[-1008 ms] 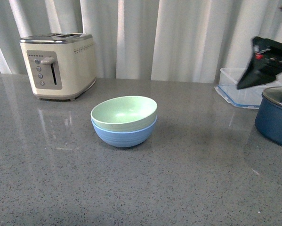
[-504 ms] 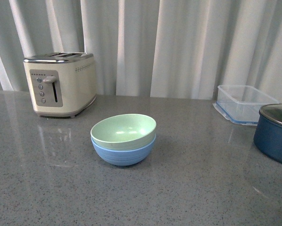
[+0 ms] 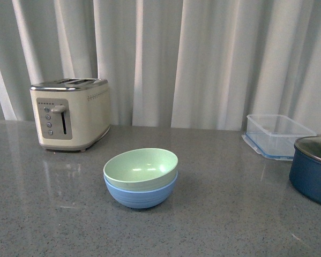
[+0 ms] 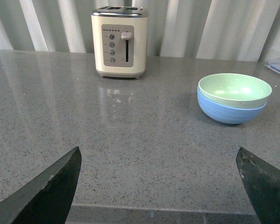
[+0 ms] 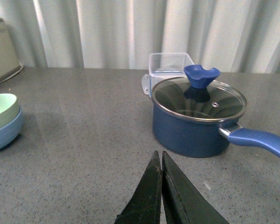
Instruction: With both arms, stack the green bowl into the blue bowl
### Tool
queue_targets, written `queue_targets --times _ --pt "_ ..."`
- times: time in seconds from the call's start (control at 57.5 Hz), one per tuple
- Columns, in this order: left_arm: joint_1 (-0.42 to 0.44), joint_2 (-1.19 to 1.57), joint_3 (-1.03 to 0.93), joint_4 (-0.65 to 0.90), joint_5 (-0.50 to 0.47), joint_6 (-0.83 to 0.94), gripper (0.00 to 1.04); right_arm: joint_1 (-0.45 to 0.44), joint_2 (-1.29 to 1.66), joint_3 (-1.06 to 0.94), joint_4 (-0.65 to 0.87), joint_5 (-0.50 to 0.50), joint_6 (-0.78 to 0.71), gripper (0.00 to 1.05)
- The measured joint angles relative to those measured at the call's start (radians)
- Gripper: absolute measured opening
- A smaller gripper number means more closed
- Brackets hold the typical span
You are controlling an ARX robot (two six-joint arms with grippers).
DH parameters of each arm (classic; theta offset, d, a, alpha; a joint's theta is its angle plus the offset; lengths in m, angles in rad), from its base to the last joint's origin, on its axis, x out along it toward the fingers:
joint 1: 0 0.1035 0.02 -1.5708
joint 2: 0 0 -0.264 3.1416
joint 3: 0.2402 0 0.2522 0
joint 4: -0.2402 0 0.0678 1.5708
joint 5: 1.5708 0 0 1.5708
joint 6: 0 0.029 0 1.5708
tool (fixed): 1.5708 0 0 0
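The pale green bowl (image 3: 141,168) sits nested inside the light-blue bowl (image 3: 140,196) in the middle of the grey counter. Both also show in the left wrist view, green bowl (image 4: 234,89) in blue bowl (image 4: 228,113), and at the edge of the right wrist view, green bowl (image 5: 0,110) in blue bowl (image 5: 4,134). Neither arm shows in the front view. My left gripper (image 4: 158,156) is open and empty, well away from the bowls, above the counter's near edge. My right gripper (image 5: 159,156) is shut and empty, above the counter in front of the pot.
A cream toaster (image 3: 71,113) stands at the back left. A clear plastic container (image 3: 277,134) is at the back right. A dark navy pot with glass lid (image 5: 196,116) and a blue handle (image 5: 259,140) stands at the right. Grey curtains hang behind.
The right arm has left the front view at the upper right. The camera view has shifted, so the bowls and toaster sit lower in the picture. The bowls stay nested.
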Motion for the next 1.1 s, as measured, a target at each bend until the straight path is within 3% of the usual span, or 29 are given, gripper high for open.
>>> queue_targets --times 1.095 --pt "0.000 0.000 0.000 0.000 0.000 0.000 0.98 0.005 -0.460 -0.126 -0.318 0.004 0.001 0.01"
